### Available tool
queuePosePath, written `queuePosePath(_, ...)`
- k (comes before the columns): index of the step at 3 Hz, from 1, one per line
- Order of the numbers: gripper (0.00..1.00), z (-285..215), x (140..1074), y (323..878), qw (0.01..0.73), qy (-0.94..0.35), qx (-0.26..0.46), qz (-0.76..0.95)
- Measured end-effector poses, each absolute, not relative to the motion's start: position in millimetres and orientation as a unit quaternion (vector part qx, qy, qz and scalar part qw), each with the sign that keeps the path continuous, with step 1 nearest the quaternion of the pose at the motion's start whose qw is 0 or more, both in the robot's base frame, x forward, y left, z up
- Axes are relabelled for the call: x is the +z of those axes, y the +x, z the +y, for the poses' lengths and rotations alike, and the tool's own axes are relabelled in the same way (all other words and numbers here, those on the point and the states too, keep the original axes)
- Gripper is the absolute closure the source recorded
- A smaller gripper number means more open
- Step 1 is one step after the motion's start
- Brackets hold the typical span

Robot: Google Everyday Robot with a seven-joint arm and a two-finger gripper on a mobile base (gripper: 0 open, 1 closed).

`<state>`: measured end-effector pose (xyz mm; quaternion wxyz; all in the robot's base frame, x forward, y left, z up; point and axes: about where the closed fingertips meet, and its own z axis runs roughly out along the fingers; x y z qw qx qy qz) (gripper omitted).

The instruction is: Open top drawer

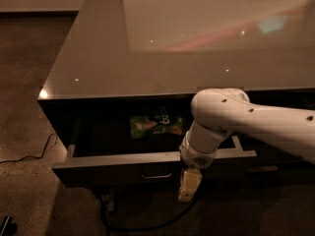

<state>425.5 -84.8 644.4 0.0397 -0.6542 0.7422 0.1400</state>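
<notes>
One glossy countertop [98, 58], brown floor [24, 92]; gripper [189, 188] before open top drawer [108, 170].

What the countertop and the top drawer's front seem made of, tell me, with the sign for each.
Countertop: likely glass or polished stone, glossy; it mirrors lights and a pale bright patch. Top drawer front: probably dark laminate or painted wood, matte; no glints. The gripper hangs in front of it, right of the handle.
</notes>
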Motion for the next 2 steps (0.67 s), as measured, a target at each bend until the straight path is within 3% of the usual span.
queuePosePath(2, 0.65, -88.8, 660.4, 395.3, 0.036, -0.655, 0.151, 0.74)
